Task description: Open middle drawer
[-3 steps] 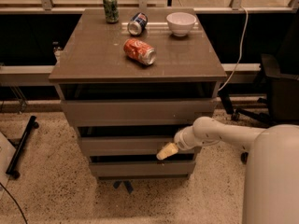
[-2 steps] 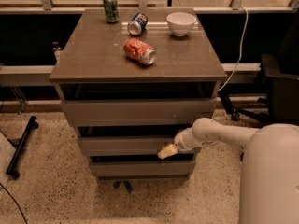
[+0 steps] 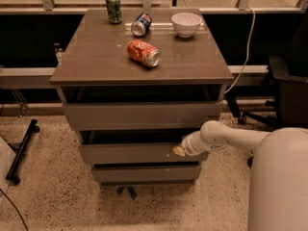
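The grey-brown cabinet has three stacked drawers. The middle drawer has a flat front and stands out a little beyond the lowest drawer, with a dark gap above it. The taller top drawer is above. My gripper is at the right end of the middle drawer's front, at its upper edge, on the end of my white arm that reaches in from the right.
On the cabinet top lie a red can on its side, a blue can on its side, an upright green can and a white bowl. A black chair stands at right. A black bar lies on the floor at left.
The gripper has stayed at about the same height at the right end of the middle drawer's front. The drawer has come out a little further.
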Available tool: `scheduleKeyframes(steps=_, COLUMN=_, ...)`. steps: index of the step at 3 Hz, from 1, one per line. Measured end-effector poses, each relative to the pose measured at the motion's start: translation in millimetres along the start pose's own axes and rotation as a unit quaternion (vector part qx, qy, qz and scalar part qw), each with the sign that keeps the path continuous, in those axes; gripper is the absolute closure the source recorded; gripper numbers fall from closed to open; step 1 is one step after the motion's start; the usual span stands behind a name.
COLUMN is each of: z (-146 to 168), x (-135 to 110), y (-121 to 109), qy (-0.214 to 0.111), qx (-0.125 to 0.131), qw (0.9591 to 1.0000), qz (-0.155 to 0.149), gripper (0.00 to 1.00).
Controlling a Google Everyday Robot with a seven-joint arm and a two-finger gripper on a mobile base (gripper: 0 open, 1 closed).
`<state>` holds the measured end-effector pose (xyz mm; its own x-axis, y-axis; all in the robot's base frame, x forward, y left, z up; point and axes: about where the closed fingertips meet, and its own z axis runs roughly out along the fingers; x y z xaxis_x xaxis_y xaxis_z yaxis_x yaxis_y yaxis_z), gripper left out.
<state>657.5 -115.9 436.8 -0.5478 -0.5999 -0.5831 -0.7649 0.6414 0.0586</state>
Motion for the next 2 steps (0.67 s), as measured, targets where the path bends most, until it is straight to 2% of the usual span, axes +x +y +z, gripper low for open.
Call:
scheduleKeyframes(steps=1, z=-2.3, x=-1.9, y=0.0, qy=0.0, qx=0.0, qw=1.0, qz=0.0, gripper=0.57)
scheduleKeyframes(steps=2, z=-4.0, x=-3.9, y=-0.6, qy=0.0, qx=0.0, qw=1.0, qz=0.0, gripper=0.27)
